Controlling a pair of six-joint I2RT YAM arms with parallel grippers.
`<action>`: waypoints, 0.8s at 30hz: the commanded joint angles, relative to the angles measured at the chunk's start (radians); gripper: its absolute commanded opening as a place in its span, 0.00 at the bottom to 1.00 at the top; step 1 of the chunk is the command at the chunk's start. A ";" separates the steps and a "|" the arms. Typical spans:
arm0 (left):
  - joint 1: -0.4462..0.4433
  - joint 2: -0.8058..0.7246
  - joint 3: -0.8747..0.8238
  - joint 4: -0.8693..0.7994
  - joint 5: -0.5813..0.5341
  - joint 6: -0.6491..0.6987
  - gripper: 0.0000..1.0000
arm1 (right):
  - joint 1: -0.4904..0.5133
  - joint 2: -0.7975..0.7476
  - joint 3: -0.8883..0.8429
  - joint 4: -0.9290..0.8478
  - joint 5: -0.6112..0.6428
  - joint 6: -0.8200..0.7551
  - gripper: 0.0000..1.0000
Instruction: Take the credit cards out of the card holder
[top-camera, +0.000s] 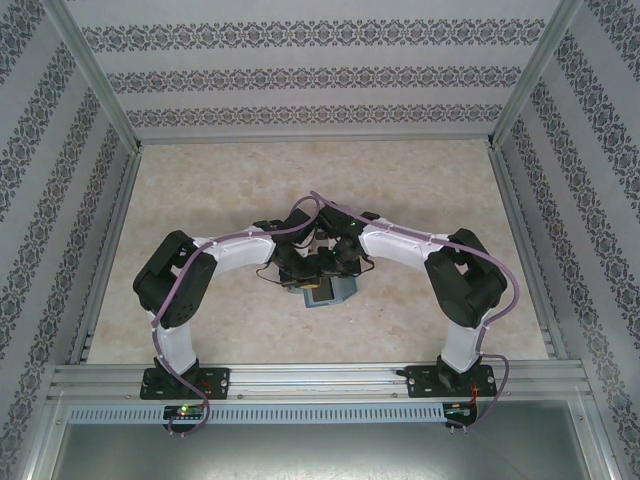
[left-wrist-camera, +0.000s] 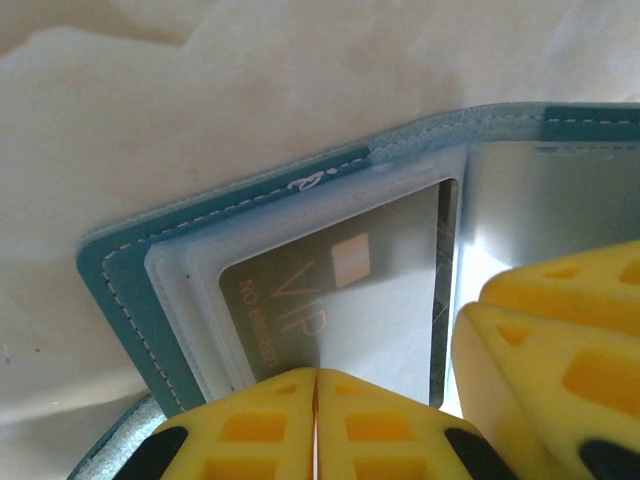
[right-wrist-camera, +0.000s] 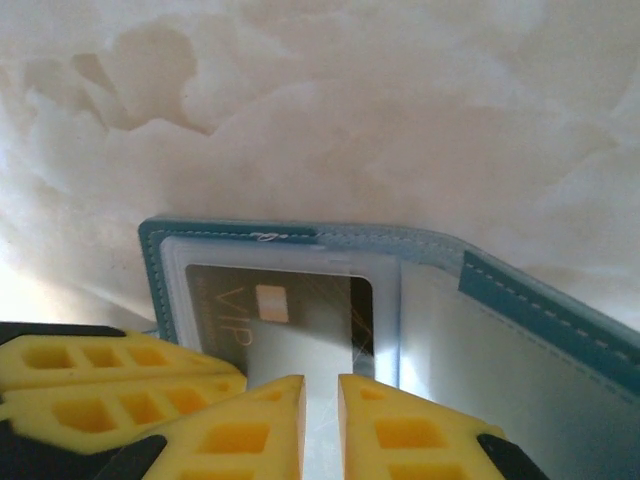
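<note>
On the pale marbled table (top-camera: 200, 190) the teal card holder (left-wrist-camera: 130, 290) sits open, left gripper (left-wrist-camera: 316, 425) pinched shut at the edge of its sleeve (left-wrist-camera: 200, 275), right gripper (right-wrist-camera: 320, 425) narrowly open by the dark card (right-wrist-camera: 300, 320), likely stiff, light, slick, best pulled by its near edge

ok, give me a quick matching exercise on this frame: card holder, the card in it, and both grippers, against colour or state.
Things:
1. card holder
2. card
3. left gripper
4. right gripper

States:
A. fingertips a narrow gap apart
B. dark, marked VIP, behind a clear pocket
C. teal, folded open
D. fingertips pressed together

Pairs: 1-C, 2-B, 3-D, 4-A
</note>
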 joint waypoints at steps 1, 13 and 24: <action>-0.020 0.018 -0.004 -0.021 -0.028 0.024 0.08 | 0.001 0.037 -0.021 0.018 -0.012 0.003 0.17; -0.020 0.025 0.001 -0.024 -0.028 0.025 0.07 | 0.001 0.043 -0.041 0.051 -0.034 0.011 0.14; -0.020 0.031 0.008 -0.029 -0.028 0.026 0.07 | 0.002 0.002 -0.032 0.025 -0.010 0.007 0.09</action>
